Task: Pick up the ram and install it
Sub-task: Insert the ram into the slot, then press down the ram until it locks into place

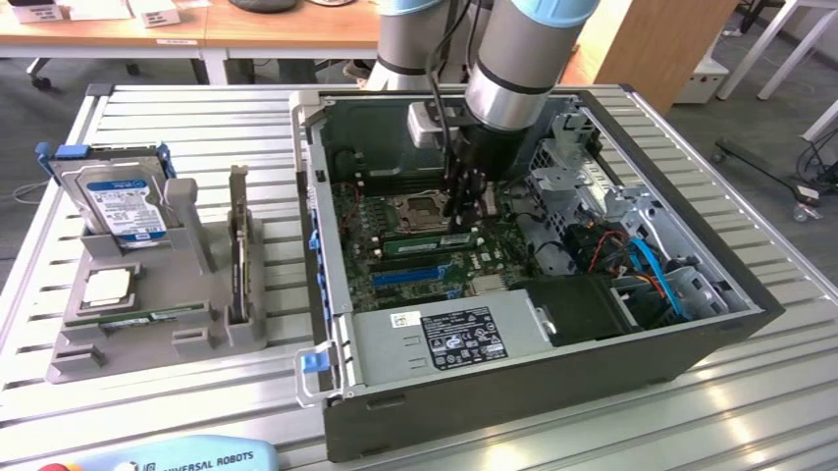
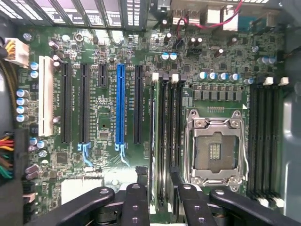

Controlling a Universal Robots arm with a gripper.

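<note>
The ram [image 2: 153, 141] is a thin green stick standing on edge in a black memory slot of the motherboard [image 2: 101, 141], beside the empty processor socket [image 2: 215, 150]. In the exterior view the ram [image 1: 426, 242] lies inside the open computer case [image 1: 524, 392]. My gripper [image 2: 158, 173] is lowered over one end of the stick and stands open. One black finger [image 2: 141, 173] is on each side of the stick, with gaps showing. From outside, the gripper [image 1: 461, 221] hangs straight down under the arm, just above the slots.
A grey holder [image 1: 78, 363] on the exterior view's left carries a hard drive [image 1: 121, 201], a silver processor chip [image 1: 108, 285], another green stick [image 1: 137, 319] and an upright dark expansion card [image 1: 238, 255]. Case walls, the drive cage [image 1: 576, 177] and cables [image 1: 654, 275] crowd the board.
</note>
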